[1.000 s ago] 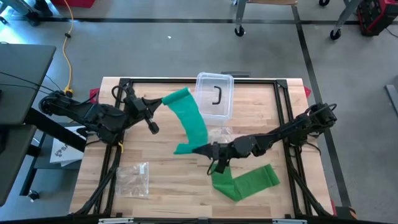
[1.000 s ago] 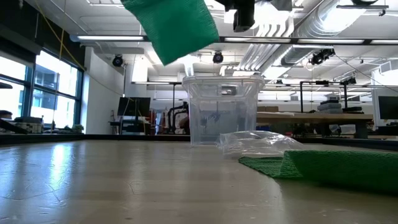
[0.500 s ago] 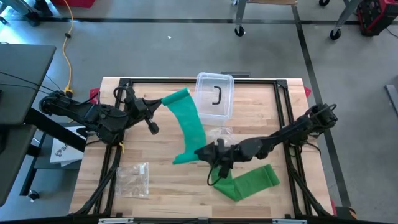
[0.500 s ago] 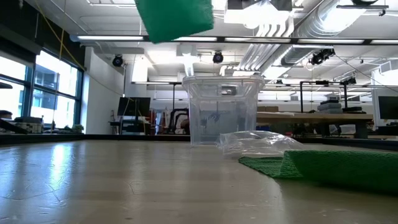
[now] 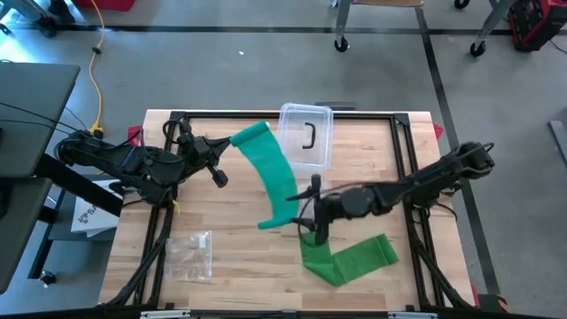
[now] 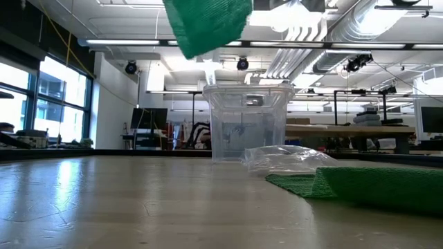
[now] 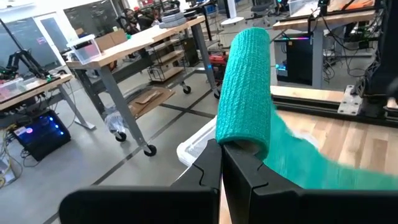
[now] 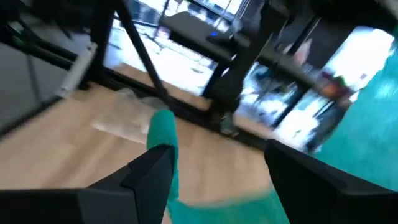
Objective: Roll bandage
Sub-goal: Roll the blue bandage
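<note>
A long green bandage runs through the air from its rolled end down to its free end by my right gripper; a separate green piece lies on the table's near right. My left gripper is shut on the rolled end, at the far left of the table. My right gripper is at mid-table beside the raised band, with its fingers wide apart. The lifted band also shows at the top of the low view. My left gripper pinches the lower edge of the rolled end between its two shut fingers. The roll stands above the fingertips, clear of the table, and the band trails from it toward the right arm. My right gripper is open. The band lies against one finger and crosses between the fingers near their base. It is held up off the table there. More of the contact I cannot tell.
A clear plastic box stands at the far middle, with crumpled clear wrap just in front of it. A clear plastic bag lies at the near left. Black frame rails run along the table's edges.
My right gripper has moved a little toward the table's far edge and turned about, carrying the band's lower end with it. The hanging end has shifted toward the right and risen. The left gripper and the rolled end have stayed put.
</note>
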Motion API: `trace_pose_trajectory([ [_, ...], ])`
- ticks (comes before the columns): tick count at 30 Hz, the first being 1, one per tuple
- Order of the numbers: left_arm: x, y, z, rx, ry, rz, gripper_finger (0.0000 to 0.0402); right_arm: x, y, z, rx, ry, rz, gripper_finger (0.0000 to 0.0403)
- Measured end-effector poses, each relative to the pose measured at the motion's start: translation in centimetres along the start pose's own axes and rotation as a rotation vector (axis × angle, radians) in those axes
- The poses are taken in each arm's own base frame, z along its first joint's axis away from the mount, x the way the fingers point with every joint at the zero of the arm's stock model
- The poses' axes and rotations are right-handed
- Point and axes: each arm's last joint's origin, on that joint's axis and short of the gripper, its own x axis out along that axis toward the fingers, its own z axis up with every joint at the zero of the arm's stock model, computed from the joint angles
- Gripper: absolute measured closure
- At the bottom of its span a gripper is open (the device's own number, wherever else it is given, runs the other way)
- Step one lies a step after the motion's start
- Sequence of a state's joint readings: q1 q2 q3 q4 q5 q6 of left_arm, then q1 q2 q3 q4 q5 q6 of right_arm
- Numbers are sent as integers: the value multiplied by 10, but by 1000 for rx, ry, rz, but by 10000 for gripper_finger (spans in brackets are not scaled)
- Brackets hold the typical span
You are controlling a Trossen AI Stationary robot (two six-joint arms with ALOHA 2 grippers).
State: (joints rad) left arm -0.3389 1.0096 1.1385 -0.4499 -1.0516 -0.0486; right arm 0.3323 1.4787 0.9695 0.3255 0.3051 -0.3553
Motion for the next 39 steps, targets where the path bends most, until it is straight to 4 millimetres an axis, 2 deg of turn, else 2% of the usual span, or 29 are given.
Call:
trace_pose_trajectory([
  [4,0,0,0,1,2,-11,401,-7,-18,1,166,-14,104,156],
  [9,0,0,0,0,2,-12,401,-7,-29,-4,213,2,169,131],
  [12,0,0,0,0,2,-13,401,-7,-30,-4,-27,17,63,113],
  [16,0,0,0,0,2,-14,401,-11,-22,0,-550,125,-121,108],
  [19,0,0,0,1,3,-14,401,-14,-14,-1,-898,210,-113,107],
  [21,0,0,-1,4,5,-18,401,-15,-8,-4,-996,232,-59,107],
  [23,0,-1,-1,6,7,-25,401,-16,-4,-3,-881,179,-5,107],
  [27,0,-1,-3,3,20,-24,401,-16,2,2,-368,18,153,107],
  [29,0,0,-4,6,27,-23,401,-15,3,2,-116,-3,255,107],
  [32,0,0,-6,11,39,-20,401,-16,3,-5,146,53,448,107],
  [35,0,0,-9,13,56,-11,401,-17,2,-15,255,134,562,107],
  [37,1,-1,-13,17,76,3,401,-17,0,-18,243,174,520,107],
  [39,2,-3,-19,29,110,20,401,-15,-3,-21,182,203,408,107],
])
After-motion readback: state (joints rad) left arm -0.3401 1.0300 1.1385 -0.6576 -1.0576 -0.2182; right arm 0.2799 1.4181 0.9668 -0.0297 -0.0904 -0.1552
